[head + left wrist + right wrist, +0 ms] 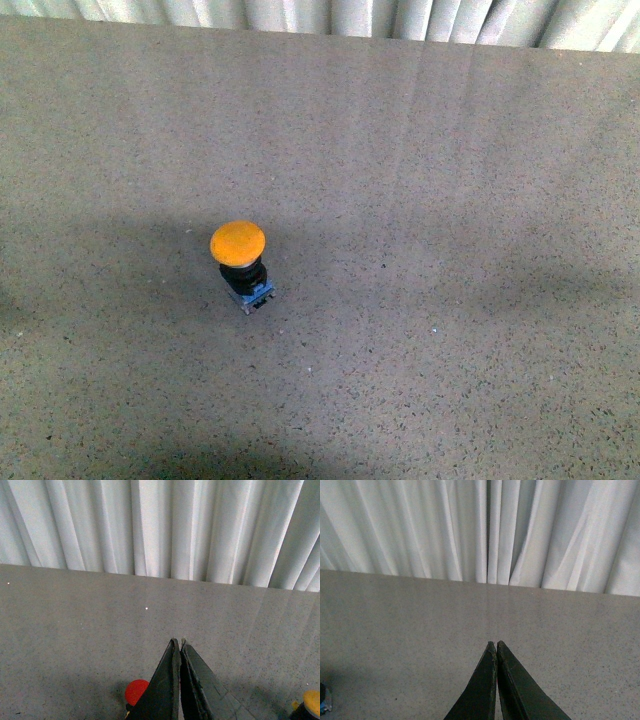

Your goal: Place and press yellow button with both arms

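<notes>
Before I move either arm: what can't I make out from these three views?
- Red round object, left wrist view: partly behind the left gripper.
- Yellow button: cut off at the left wrist view's edge.
- Blue-black scrap, right wrist view: cut off, unidentifiable.
- Front view: neither arm visible.
- Right gripper: shut, nothing held.

Grey speckled table (450,200), yellow button (240,262) standing upright on it, red button (136,692) near the left gripper
</notes>
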